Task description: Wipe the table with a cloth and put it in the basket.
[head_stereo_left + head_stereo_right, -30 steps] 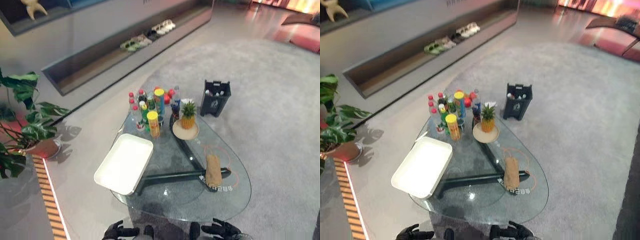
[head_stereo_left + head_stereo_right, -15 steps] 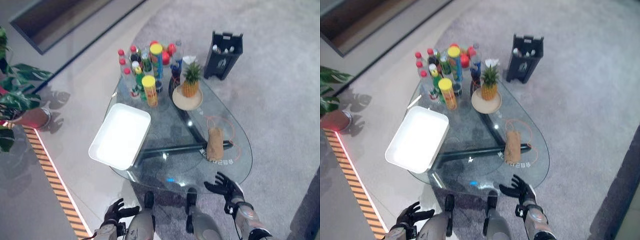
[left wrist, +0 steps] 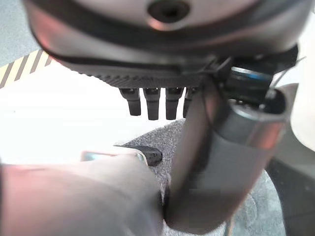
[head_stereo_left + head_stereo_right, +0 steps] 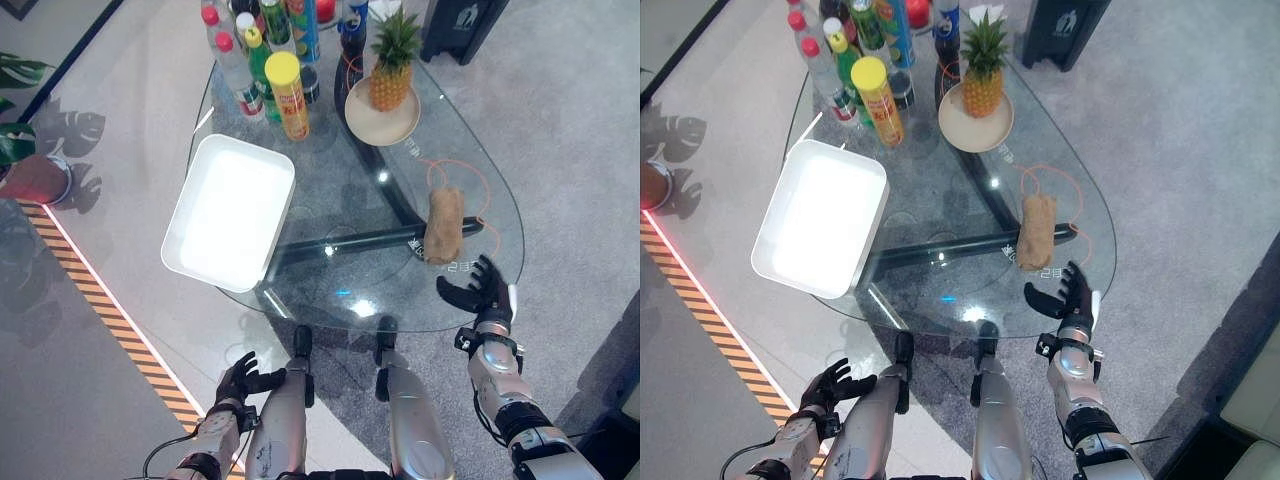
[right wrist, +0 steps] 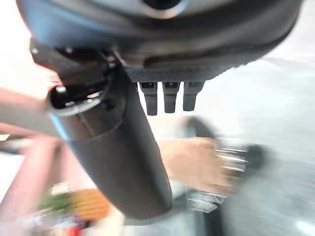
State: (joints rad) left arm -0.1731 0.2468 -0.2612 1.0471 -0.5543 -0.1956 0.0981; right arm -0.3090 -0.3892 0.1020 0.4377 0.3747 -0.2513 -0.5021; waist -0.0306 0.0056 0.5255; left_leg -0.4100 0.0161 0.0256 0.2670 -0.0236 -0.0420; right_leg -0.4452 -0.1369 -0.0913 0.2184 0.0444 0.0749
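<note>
Glass table (image 4: 330, 290) bears a white tray (image 4: 230, 225) at left and the rolled cloth (image 4: 443, 224) near its right edge. Left hand (image 4: 240, 380) hangs low, relaxed; right hand (image 4: 480, 293) (fingers spread, empty) hovers just beside the cloth. Reaching step: next, close on it.

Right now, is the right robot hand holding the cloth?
No. The right robot hand is open with fingers spread at the near edge of the glass table, and the rolled cloth lies untouched just beyond it.
</note>
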